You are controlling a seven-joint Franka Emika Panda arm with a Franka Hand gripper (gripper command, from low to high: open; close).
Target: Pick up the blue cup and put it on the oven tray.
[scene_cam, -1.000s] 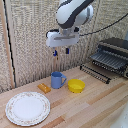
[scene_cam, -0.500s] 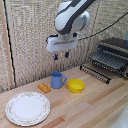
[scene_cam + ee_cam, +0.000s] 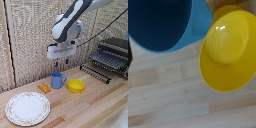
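Observation:
The blue cup (image 3: 58,80) stands upright on the wooden table, its handle toward the yellow bowl. My gripper (image 3: 61,63) hangs a little above the cup, open, with nothing between its fingers. In the wrist view the blue cup (image 3: 162,24) fills a large part of the picture from close above, and its rim and handle show. The oven tray (image 3: 106,62), a wire rack with parallel bars, sticks out of the dark toaster oven (image 3: 116,46) at the exterior view's right.
A yellow bowl (image 3: 76,85) sits right beside the cup and also shows in the wrist view as the yellow bowl (image 3: 228,50). A small orange object (image 3: 44,88) lies on the cup's other side. A round patterned white plate (image 3: 27,107) rests near the front.
My gripper has come down toward the blue cup, staying open. The cup, bowl and plate have not moved.

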